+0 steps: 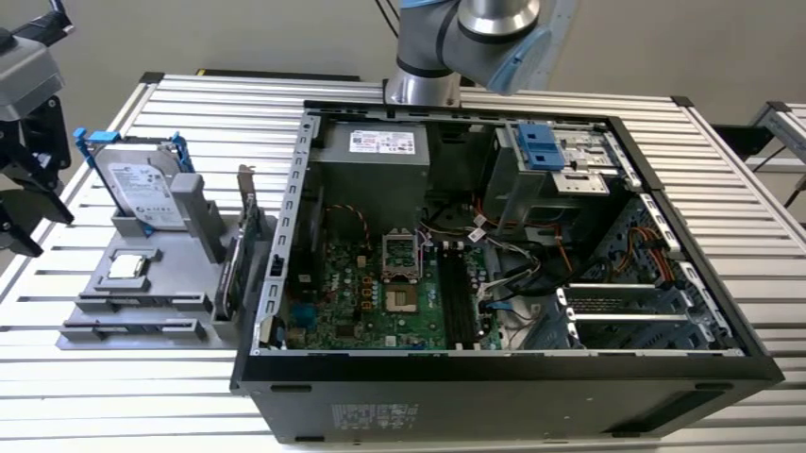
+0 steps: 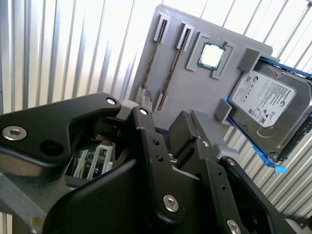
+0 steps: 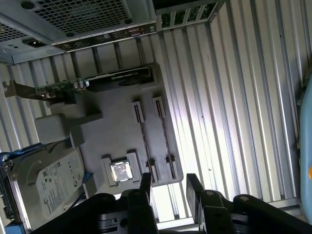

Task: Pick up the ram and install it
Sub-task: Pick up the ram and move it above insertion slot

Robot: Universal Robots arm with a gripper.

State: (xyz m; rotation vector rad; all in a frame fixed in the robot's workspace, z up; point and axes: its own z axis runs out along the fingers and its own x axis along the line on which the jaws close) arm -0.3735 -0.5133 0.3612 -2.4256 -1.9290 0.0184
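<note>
Ribbed metal table, with the gripper over one end of a grey parts holder
In the first wrist view the gripper hangs above the grey holder, its two black fingers spread apart with nothing between them. Under it the ram stands on edge as a thin dark strip in a clip slot, with a second such strip just beside it. Further along the holder are a square processor chip, the hard drive and a graphics card; beyond lies the open computer case
</note>
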